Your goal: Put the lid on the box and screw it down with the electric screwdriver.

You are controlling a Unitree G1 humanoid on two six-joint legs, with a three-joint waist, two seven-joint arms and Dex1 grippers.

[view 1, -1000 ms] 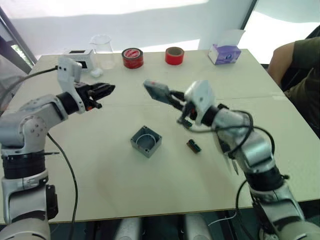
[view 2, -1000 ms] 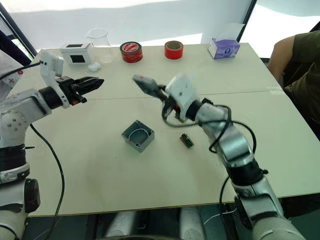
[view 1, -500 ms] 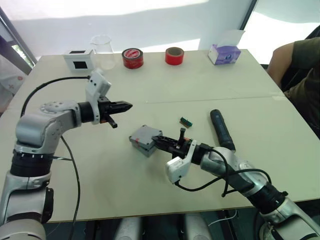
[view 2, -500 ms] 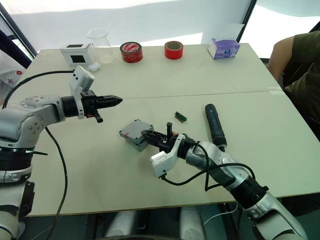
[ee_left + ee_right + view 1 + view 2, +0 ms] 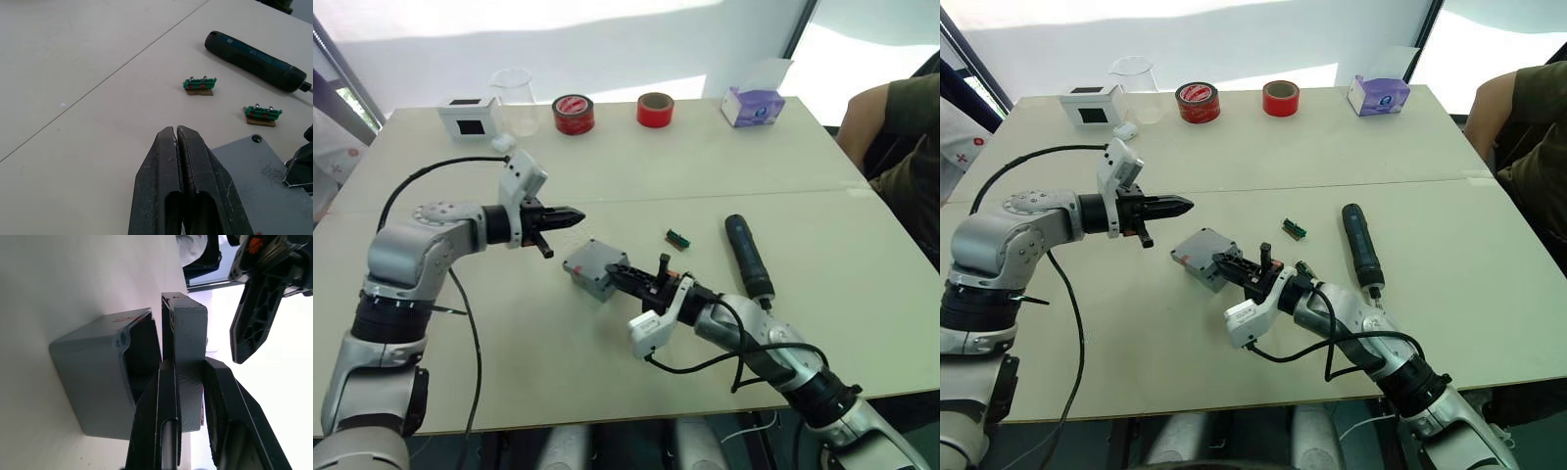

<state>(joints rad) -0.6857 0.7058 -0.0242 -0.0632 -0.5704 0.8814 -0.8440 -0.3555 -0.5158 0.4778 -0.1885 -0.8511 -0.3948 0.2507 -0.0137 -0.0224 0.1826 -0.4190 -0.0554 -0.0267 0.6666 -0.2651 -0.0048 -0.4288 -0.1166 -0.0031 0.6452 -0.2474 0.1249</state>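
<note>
Table point(image 5: 822, 323), lid point(image 5: 188, 328) in right end effector point(image 5: 188, 382)

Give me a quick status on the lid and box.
Right pincer shut on the lid, held just over the box, not seated. Left pincer shut, empty, beside the box. Electric screwdriver lies untouched on the table.

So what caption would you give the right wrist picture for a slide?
Right gripper pinches the grey lid just above the open box, the left gripper close by.
</note>
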